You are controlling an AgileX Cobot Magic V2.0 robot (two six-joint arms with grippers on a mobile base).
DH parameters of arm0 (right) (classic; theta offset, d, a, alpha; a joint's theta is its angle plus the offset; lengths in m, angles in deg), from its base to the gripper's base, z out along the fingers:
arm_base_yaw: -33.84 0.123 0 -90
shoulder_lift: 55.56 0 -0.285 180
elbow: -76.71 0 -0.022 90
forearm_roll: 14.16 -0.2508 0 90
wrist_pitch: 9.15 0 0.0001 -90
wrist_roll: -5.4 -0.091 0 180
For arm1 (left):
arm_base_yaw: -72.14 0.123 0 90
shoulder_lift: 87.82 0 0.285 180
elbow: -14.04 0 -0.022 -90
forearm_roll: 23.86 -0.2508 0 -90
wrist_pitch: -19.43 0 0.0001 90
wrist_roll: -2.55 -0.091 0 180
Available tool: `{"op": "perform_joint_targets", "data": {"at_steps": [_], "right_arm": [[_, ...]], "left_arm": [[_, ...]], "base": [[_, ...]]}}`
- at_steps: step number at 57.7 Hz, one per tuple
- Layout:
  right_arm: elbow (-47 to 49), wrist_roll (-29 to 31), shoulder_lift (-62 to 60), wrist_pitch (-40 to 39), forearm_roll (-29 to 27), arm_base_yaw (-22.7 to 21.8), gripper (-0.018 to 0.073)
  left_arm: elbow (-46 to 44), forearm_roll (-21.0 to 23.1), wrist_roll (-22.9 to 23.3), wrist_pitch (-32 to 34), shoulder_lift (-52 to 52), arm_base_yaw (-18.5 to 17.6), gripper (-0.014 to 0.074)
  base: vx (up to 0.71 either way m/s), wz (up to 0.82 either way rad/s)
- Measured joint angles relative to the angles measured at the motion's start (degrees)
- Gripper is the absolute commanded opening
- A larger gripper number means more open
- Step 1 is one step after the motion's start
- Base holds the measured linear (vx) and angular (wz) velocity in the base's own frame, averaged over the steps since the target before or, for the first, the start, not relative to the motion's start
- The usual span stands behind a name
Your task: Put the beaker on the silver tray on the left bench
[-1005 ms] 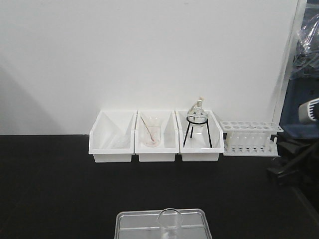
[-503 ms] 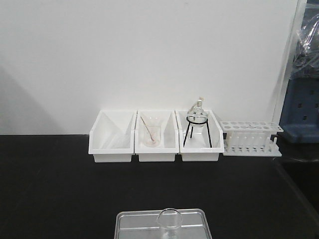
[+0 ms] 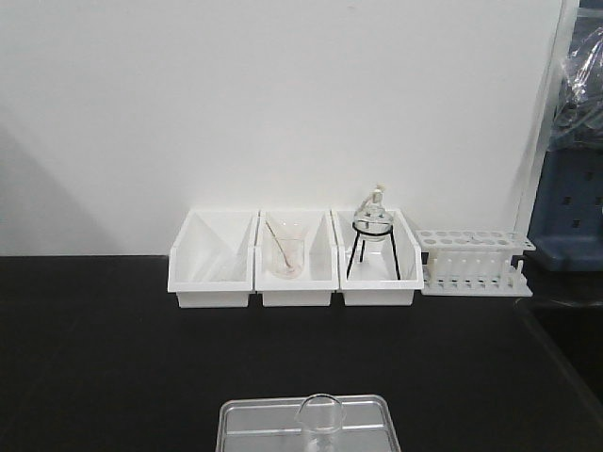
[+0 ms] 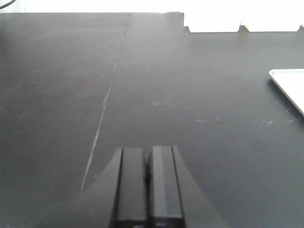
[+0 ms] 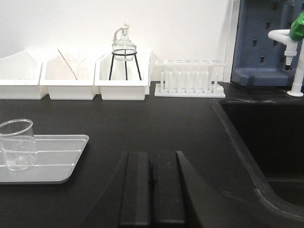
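**Beaker upright in the silver tray, both end effectors closed and empty**

Nearest to us, the left end effector point(image 4: 147, 183) sits low over the tabletop point(image 4: 190, 104) with its two dark fingers pressed together, nothing between them. Its view shows mostly bare black surface, with a thin seam running away from the fingers and a corner of the silver tray point(image 4: 289, 88) at the right edge.

Our right end effector point(image 5: 152, 190) is likewise closed, fingers side by side, holding nothing. It is well apart from the tray, which lies to its left.

The beaker point(image 5: 17, 145) stands upright inside the silver tray point(image 5: 57, 156), near the tray's front left part in the right wrist view, and looks empty. From the front camera we see the beaker point(image 3: 321, 419) at the bottom edge of the picture, within the tray point(image 3: 254, 419), which rests on the black tabletop point(image 3: 94, 358).

To the right of our right end effector a black sink point(image 5: 266, 142) is set into the tabletop.

Farther back, against the white wall, three white bins point(image 3: 294, 259) stand in a row, touching one another. The middle one holds a clear beaker with a rod point(image 3: 285, 252); the right one holds a round flask on a black tripod point(image 3: 371, 235). Just beside them to the right is a white test tube rack point(image 3: 474, 262). Beyond the sink we see a white faucet with a green knob point(image 5: 294, 42) and a blue panel point(image 5: 261, 38).
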Motion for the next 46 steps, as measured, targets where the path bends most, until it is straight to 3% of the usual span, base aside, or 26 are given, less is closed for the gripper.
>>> {"op": "perform_joint_targets", "data": {"at_steps": [46], "right_arm": [[0.0,0.0,-0.1,0.6,0.0,-0.1,-0.0008]], "left_arm": [[0.0,0.0,0.0,-0.1,0.0,0.0,0.0001]], "base": [[0.0,0.0]]}}
